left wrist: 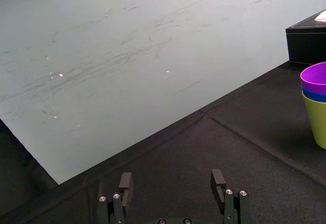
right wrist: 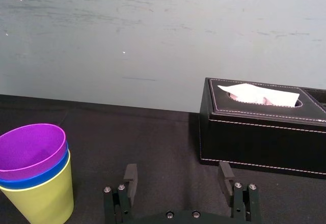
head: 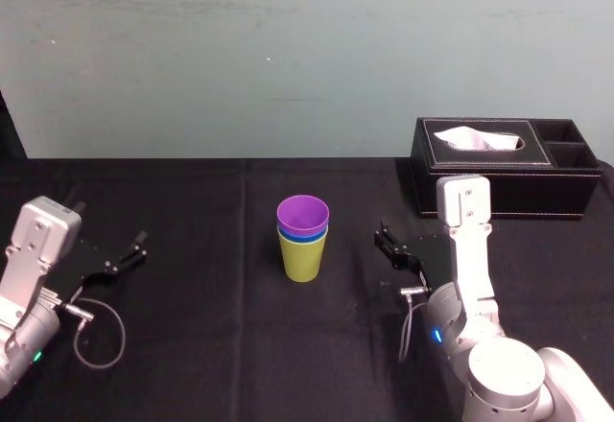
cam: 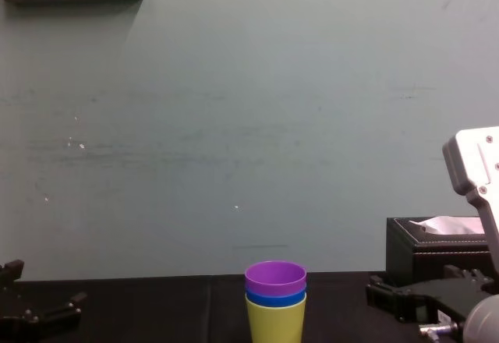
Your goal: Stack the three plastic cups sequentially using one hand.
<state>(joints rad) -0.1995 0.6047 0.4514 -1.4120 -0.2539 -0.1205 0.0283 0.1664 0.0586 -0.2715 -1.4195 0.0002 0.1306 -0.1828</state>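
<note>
The three cups stand nested in one upright stack near the middle of the black tablecloth (head: 211, 345). The yellow-green tapered plastic cup (head: 304, 261) is at the bottom and rests on the cloth. The bright blue plastic cup (head: 303, 237) sits inside it, showing as a narrow band under the top rim. The purple plastic cup (head: 303, 215) sits inside the blue one, its mouth open upward. My right claw (head: 384, 238), black and two-fingered on the silver-grey arm with the blue light, sits low by the cloth to the right of the stack. It is near the stack but apart from it. Its fingers (right wrist: 131, 175) are spread wide with nothing between them, and they point toward the wall. Behind my right arm, against the pale green-grey wall (head: 288, 48), lies the black stitched tissue box (head: 489, 168), with a white tissue (head: 477, 138) poking out of its top slot. My left claw (head: 139, 247) is parked low on the left side of the table, well apart from the stack. Its fingers are spread too and hold nothing.
</note>
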